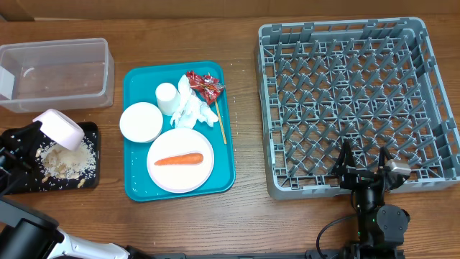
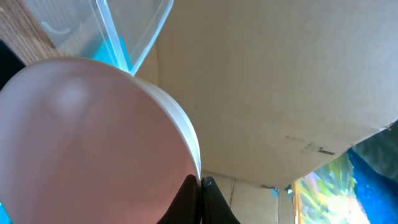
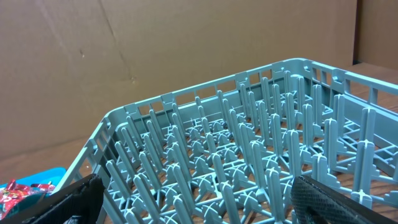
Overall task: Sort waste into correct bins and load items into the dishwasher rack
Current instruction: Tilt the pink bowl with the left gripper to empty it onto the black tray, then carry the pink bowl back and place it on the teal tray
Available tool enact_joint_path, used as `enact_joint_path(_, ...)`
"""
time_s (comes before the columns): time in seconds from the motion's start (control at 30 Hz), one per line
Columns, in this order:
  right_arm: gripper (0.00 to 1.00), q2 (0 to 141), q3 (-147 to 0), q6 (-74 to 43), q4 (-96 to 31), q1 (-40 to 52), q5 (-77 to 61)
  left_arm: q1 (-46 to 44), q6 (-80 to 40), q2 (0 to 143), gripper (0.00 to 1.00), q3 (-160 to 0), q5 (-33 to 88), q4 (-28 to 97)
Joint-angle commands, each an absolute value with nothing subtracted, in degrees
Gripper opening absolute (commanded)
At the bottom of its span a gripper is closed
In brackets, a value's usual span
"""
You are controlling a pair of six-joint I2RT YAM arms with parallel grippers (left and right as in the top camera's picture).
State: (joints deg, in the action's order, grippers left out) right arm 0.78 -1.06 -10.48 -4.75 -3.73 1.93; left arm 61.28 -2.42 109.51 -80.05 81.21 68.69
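Now, at the lower left of the overhead frame, the left gripper (image 2: 200,194) pinches the rim of a round white bowl (image 1: 61,129), tilted over the shallow black rectangular tray (image 1: 94,137) holding beige rice-like scraps (image 1: 68,162). Lower right, the right gripper (image 1: 364,162) stands spread, seemingly over the grey pegged plastic rack (image 1: 345,30) at its edge.

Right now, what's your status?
Left tool shut on bowl, tipped over black tray, rice below it. Right tool open, empty, at rack near edge. Nothing in the way.
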Motion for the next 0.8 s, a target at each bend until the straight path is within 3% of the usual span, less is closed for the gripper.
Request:
enact_joint_path(0.0, 1.0, 0.2, -0.5, -10.2, -4.6, -4.0, 2.5, 61.8, 0.0, 109.0, 0.04, -80.1, 80.7, 68.8)
enact_joint_path(0.3, 1.0, 0.2, -0.5, -10.2, -4.6, -4.0, 2.5, 58.9, 4.3, 104.3, 0.04, -84.4, 77.8, 70.7)
enact_joint_path(0.5, 1.0, 0.2, -0.5, -10.2, -4.6, -4.0, 2.5, 47.7, -5.8, 95.2, 0.04, -96.4, 60.4, 70.0)
enact_joint_path(0.77, 1.0, 0.2, -0.5, -10.2, -4.6, -4.0, 2.5, 23.6, -18.2, 92.2, 0.04, -103.7, 29.5, 60.5)
